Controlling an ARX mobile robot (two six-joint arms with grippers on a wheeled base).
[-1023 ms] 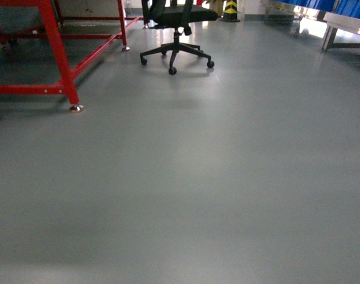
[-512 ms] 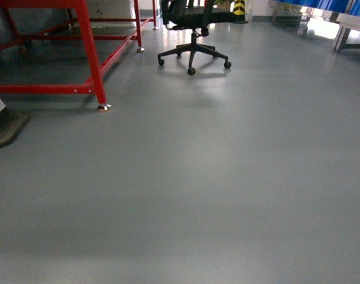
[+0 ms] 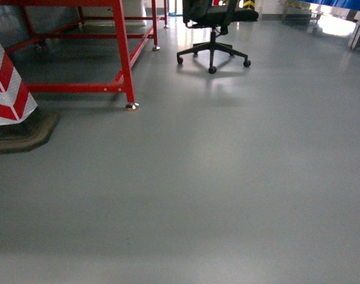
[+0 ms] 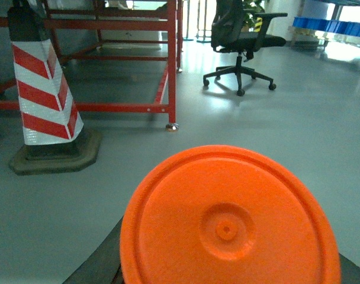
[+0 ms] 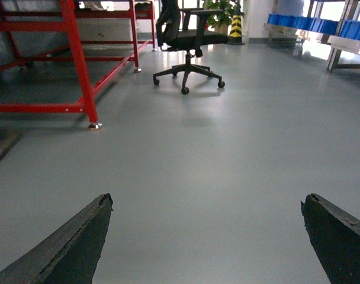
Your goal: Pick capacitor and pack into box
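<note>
The left gripper (image 4: 227,273) is holding the orange capacitor (image 4: 227,225), which is filling the lower centre of the left wrist frame. Dark fingers (image 4: 94,266) are showing at its lower left and lower right edges, closed in against it. Its round flat end, with a small centre boss, is facing the camera and tilting slightly upward. Its long axis is hidden behind that face and cannot be told. The right gripper (image 5: 206,231) is standing wide open and gripping nothing, with grey floor (image 3: 227,177) showing between its fingers. A red frame (image 3: 124,59) and a striped cone (image 3: 8,89) are occupying the upper left of the head frame, and a black chair (image 3: 212,29) is standing at upper centre
</note>
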